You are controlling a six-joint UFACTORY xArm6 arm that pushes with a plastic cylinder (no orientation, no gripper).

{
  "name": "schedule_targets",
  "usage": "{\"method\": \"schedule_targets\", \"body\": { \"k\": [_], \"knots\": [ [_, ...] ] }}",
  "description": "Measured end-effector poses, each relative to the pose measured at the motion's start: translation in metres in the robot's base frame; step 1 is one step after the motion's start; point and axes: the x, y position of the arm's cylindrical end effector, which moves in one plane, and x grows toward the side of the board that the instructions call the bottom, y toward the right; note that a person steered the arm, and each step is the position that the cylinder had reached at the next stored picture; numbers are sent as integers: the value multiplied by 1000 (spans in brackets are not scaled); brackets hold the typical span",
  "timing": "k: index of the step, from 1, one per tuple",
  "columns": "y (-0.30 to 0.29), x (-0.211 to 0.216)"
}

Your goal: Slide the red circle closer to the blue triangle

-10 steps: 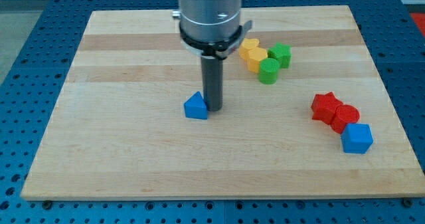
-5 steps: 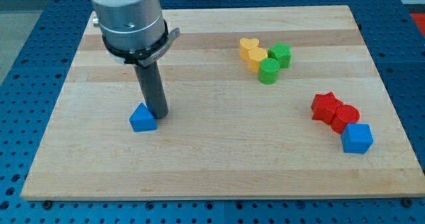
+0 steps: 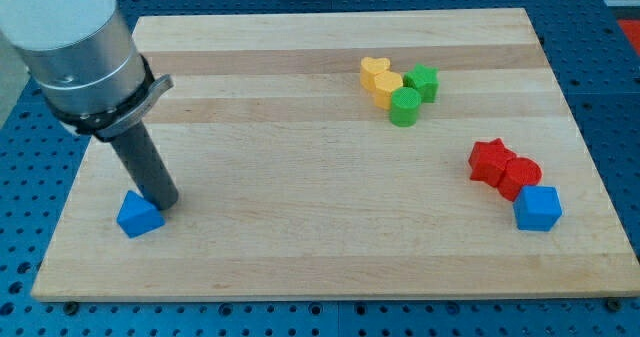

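Contact, or something very close to it, is what the picture shows at the table's lower-left corner: my tip (image 3: 165, 203) sits just at the right side of the blue triangle (image 3: 138, 215), on the side facing the rest of the board. There are no fingers to open or close on this rod, so nothing is held; it can only shove from one side. The red circle (image 3: 522, 173) lies far off, near the right edge of the table, wedged between the red star (image 3: 489, 161) on its upper-left and the blue cube (image 3: 538, 208) on its lower-right, apparently touching both. My judgement is that the gap between circle and triangle is about as wide as the board allows, so the task is far from done, and the tip is on the wrong block for it. To move the circle leftward I would need to come around to its right side, where the cube crowds the approach. Near the top edge, right of centre, a tight cluster holds a yellow heart (image 3: 375, 72), a second yellow block (image 3: 389, 88) whose shape I cannot make out, a green star (image 3: 423, 82) and a green circle (image 3: 405, 107). The wide metal collar of the arm is cut off at the upper-left corner, and whether the tip truly presses the triangle or stands a hair apart cannot be told.
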Motion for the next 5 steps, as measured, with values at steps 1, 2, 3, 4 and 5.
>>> {"method": "schedule_targets", "body": {
  "k": [1, 2, 3, 4, 5],
  "knots": [
    [-10, 13],
    [-16, 25],
    [13, 20],
    [96, 19],
    [188, 29]
  ]
}}
